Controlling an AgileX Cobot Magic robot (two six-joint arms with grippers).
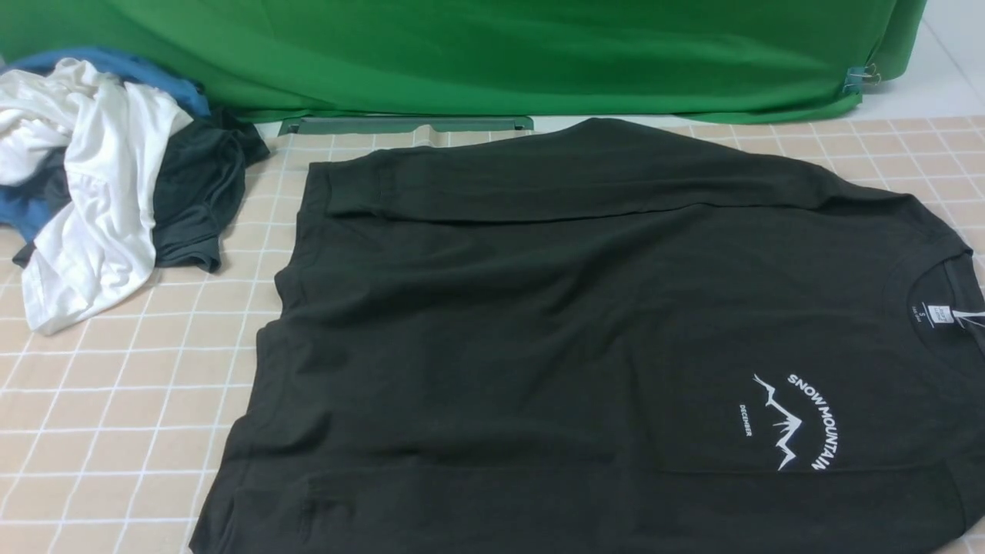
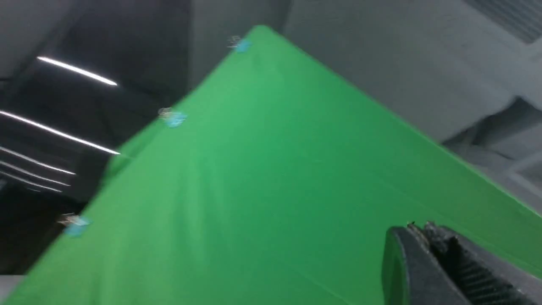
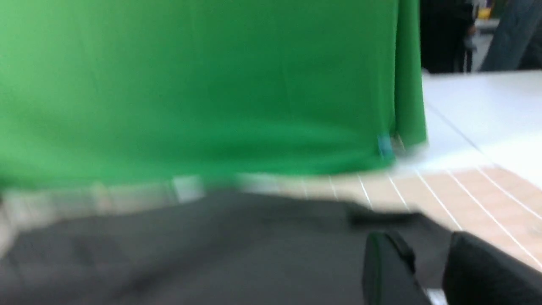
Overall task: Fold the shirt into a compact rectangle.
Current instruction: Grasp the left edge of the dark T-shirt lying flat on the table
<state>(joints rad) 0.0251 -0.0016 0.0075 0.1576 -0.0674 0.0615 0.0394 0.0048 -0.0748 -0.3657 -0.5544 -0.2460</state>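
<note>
Neither arm shows in my front view, so I have only the two wrist cameras to go by, and both are smeared with blur. On the left wrist camera the left pincer [image 2: 419,228] has its ribbed black jaws pressed together with nothing between them, set against the green backdrop [image 2: 254,190]. On the right wrist camera the right pincer [image 3: 425,241] stands with a narrow gap between its dark fingers [image 3: 389,271]. I see nothing clamped there, only blurred black cloth beyond the tips.

The shirt [image 1: 539,346] lies spread front-up on the counter [image 1: 115,400], filling the centre and right of the front frame. Its collar is at the right edge and its hem towards the left. The bottom edge of the frame cuts off its near side, and the right edge trims the collar area. A long fold runs along its upper edge. The fabric is matte black with soft, shallow wrinkles. The white mountain print [image 1: 800,423] sits at lower right, and the neck label [image 1: 937,314] is too small for me to read.

In the upper left of the frame is a crumpled heap. A white garment [image 1: 100,192] is draped over a dark grey garment [image 1: 192,192], with a blue garment [image 1: 115,65] half buried behind them. The counter has a beige surface with a white grid.
</note>
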